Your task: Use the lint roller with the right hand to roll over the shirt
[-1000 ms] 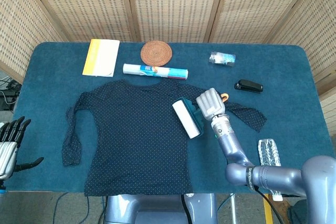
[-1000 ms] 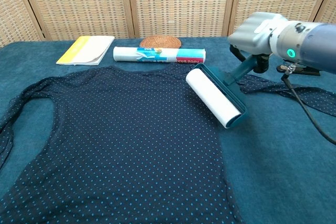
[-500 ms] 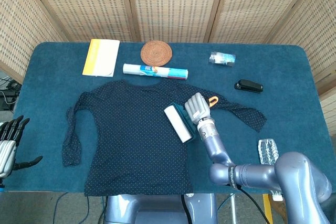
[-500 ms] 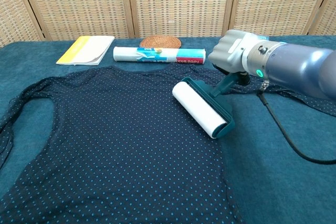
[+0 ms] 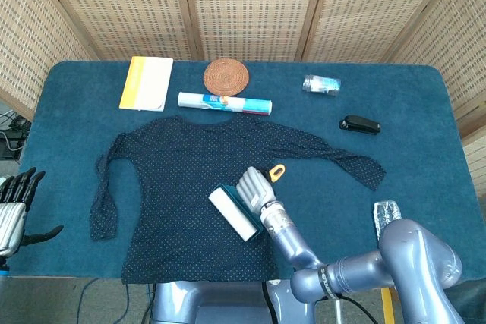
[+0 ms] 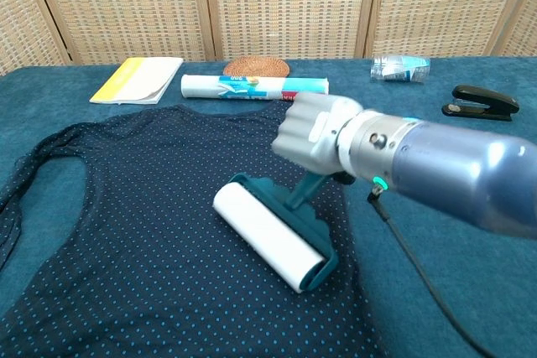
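Right robot hand [image 6: 315,129] clamped the lint roller [image 6: 270,240] handle, roller head lying on the shirt [image 5: 190,187] lower right.
Head view alone showed the left robot hand [image 5: 15,202] off the desk [image 5: 425,104] left edge, fingers apart, holding nothing, plus the handle's orange end and a bottle [image 5: 385,214] by the right arm; chest view showed the white roll close up.

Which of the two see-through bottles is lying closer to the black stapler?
The small bottle at the back, just left of the black stapler. The other bottle lies at the front edge, by the right arm.
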Controlling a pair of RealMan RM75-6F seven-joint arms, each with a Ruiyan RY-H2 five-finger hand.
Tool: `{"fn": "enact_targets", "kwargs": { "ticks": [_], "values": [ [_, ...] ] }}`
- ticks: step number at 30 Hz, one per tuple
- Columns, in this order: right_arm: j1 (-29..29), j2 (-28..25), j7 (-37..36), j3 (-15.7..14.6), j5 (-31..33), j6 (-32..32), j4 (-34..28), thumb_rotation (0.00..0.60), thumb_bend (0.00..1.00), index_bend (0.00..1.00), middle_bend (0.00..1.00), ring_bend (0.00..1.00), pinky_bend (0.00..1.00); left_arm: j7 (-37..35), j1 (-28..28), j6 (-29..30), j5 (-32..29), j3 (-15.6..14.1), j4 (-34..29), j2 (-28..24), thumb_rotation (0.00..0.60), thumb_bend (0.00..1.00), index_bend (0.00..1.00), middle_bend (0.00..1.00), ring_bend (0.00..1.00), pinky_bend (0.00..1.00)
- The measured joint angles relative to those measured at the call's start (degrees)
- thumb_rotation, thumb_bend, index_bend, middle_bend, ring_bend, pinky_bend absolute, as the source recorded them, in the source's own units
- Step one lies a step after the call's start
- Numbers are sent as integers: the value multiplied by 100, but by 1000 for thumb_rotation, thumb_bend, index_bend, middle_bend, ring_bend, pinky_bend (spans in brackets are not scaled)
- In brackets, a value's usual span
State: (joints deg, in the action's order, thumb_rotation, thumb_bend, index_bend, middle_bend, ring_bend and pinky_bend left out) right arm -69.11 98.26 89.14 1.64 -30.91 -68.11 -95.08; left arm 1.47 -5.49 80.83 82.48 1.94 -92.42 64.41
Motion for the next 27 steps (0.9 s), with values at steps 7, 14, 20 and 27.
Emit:
{"fn": "enact_targets", "kwargs": {
  "ticks": [7,14,20,27],
  "values": [
    [-165,264,217,-51,0,-155,-299,600,762,730,1000,1000,1000,-8,-13,-31,-33,4,10,-7,600,0,0,0,0,0],
    [-208,317,260,-120,-7,-221,-119,600,762,729,1000,1000,1000,-46,-14,-41,-67,12,30,-14,600,0,0,0,0,0],
    [-78,82,129,-283,-23,-226,386,600,761,728,1000,1000,1000,-38,-22,-57,-97,22,43,-9,600,0,0,0,0,0],
    [176,-274,-241,-394,58,13,1268,600,754,726,1000,1000,1000,44,-44,-89,-126,26,38,21,600,0,0,0,0,0]
  ]
}}
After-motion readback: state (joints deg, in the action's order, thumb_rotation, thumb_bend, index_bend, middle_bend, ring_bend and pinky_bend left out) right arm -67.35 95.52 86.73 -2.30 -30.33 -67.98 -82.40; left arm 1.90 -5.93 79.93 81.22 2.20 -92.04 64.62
